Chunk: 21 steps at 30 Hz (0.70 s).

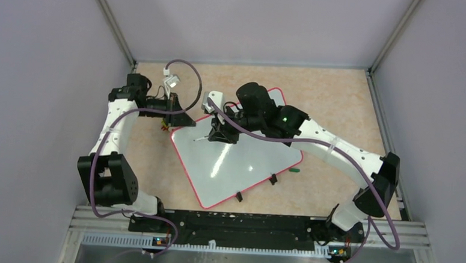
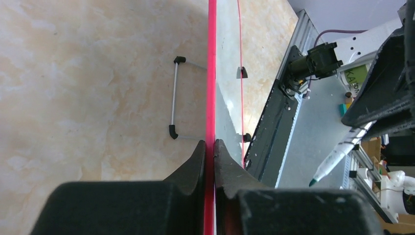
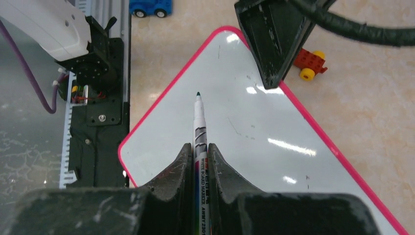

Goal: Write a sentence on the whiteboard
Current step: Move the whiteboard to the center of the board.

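Observation:
The whiteboard [image 1: 241, 162] lies at an angle on the table, white with a red-pink rim and black clips [image 1: 272, 179] on its near edge. My left gripper [image 1: 180, 118] is shut on the rim [image 2: 211, 98] at the board's far left edge. My right gripper [image 1: 221, 134] is shut on a whiteboard marker [image 3: 199, 125] and holds it over the board [image 3: 254, 137], with the green tip [image 3: 198, 94] pointing at the corner near the left gripper. I cannot tell whether the tip touches. No green sentence shows on the board, only faint specks.
A green marker cap [image 1: 294, 169] lies beside the board's right edge. A red and yellow toy block [image 3: 309, 61] sits next to the left gripper. A blue toy car [image 3: 150, 6] is near the rail. A grey wire stand [image 2: 173, 98] lies under the board.

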Tool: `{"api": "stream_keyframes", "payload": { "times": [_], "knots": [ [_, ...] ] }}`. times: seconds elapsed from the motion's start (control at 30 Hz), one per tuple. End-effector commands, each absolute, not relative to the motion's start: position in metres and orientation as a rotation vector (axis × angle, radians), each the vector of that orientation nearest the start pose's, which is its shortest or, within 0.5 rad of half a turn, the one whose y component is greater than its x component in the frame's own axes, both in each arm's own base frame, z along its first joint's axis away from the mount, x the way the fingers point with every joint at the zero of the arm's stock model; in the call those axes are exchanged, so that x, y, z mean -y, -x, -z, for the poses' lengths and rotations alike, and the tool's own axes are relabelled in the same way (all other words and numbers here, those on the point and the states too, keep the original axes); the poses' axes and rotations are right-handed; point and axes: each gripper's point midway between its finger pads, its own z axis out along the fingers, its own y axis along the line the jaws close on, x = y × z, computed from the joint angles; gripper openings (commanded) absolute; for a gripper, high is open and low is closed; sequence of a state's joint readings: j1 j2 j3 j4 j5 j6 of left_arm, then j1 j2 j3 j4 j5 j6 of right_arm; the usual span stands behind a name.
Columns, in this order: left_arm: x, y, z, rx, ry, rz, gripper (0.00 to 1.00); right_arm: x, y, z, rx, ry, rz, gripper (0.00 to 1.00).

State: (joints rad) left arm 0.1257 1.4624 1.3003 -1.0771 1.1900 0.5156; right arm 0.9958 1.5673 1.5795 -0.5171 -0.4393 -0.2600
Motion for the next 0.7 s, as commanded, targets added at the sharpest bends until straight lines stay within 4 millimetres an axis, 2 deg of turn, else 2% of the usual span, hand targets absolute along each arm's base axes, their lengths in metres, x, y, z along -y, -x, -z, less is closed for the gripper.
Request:
{"api": "stream_keyframes", "payload": {
  "times": [0.0, 0.13, 0.47, 0.53, 0.57, 0.63, 0.67],
  "knots": [
    [0.140, -0.276, -0.236, -2.062, -0.756, 1.297, 0.04, -0.428, -0.192, -0.310, -1.486, 1.471, -0.896, 0.00],
    [0.152, -0.275, -0.233, -2.070, -0.795, 1.301, 0.02, -0.427, -0.190, -0.306, -1.498, 1.474, -0.904, 0.00],
    [0.158, -0.275, -0.230, -2.080, -0.833, 1.301, 0.00, -0.416, -0.180, -0.298, -1.513, 1.496, -0.925, 0.00],
    [0.156, -0.276, -0.231, -2.087, -0.833, 1.273, 0.10, -0.415, -0.179, -0.297, -1.514, 1.498, -0.927, 0.00],
    [0.153, -0.276, -0.233, -2.087, -0.833, 1.250, 0.20, -0.415, -0.178, -0.296, -1.514, 1.498, -0.928, 0.00],
    [0.150, -0.276, -0.238, -2.077, -0.831, 1.225, 0.28, -0.415, -0.180, -0.296, -1.515, 1.489, -0.917, 0.00],
    [0.141, -0.280, -0.243, -2.068, -0.796, 1.206, 0.31, -0.415, -0.181, -0.295, -1.518, 1.487, -0.911, 0.00]
  ]
}}
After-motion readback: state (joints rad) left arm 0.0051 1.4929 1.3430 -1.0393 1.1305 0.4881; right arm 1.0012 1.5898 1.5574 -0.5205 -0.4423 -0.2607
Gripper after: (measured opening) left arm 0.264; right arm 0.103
